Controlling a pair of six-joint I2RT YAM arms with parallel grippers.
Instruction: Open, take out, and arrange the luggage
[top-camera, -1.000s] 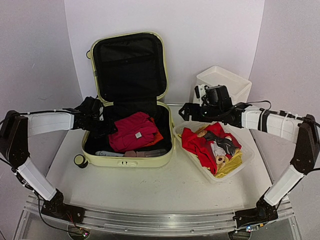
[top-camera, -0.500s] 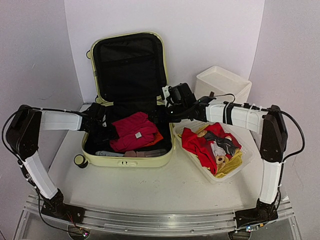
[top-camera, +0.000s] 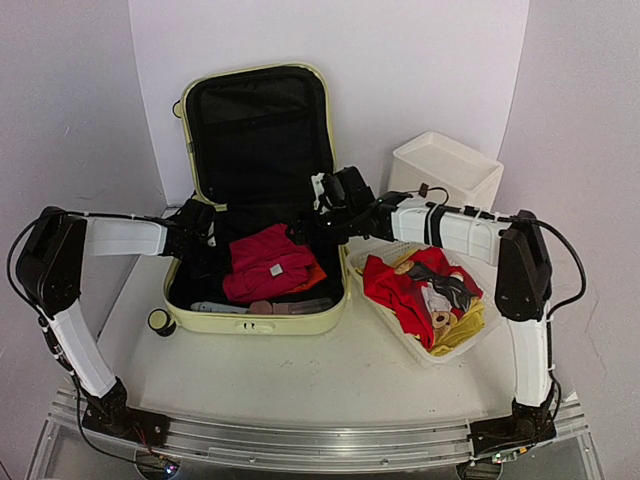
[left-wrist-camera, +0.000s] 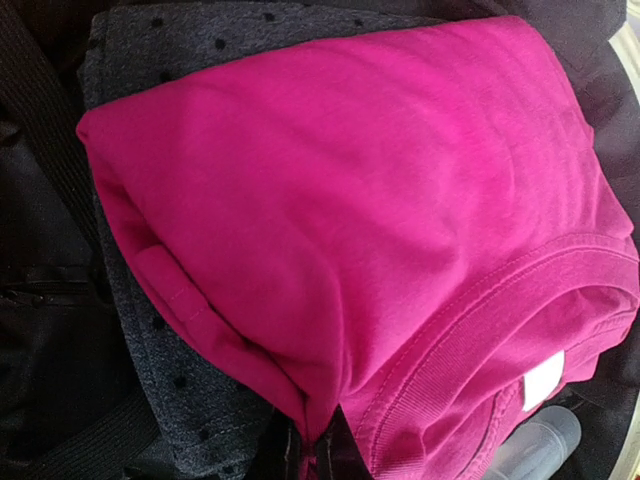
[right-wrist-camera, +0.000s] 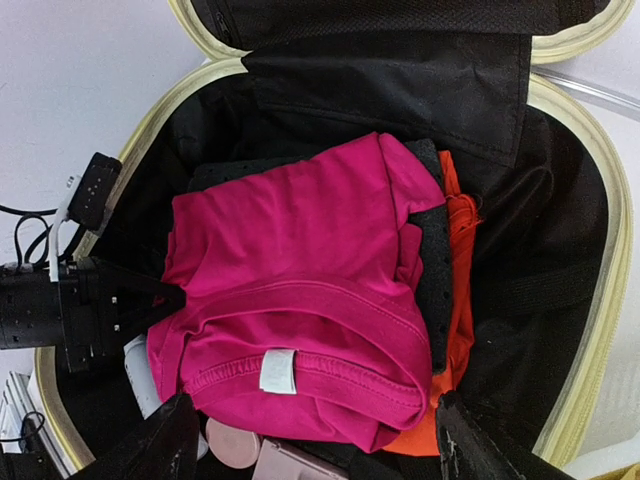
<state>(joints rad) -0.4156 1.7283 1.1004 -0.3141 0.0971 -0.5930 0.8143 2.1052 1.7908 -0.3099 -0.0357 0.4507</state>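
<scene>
The luggage lies open on the table, a pale yellow-green suitcase with its black-lined lid standing upright. A folded magenta shirt rests on top of its contents. My left gripper is at the shirt's left edge. In the left wrist view it is shut, with a fold of the magenta shirt pinched between its jaws. My right gripper hovers open above the shirt, one finger on each side of the collar end. In the top view the right gripper is over the suitcase's back right.
Under the shirt lie a dark grey dotted garment and an orange one, with a clear bottle and a pink round lid near the front. A white basket of clothes stands to the right. A white box is behind it.
My left gripper has shut on the shirt's left edge. The right arm swung left from above the basket to over the open suitcase, still open.
</scene>
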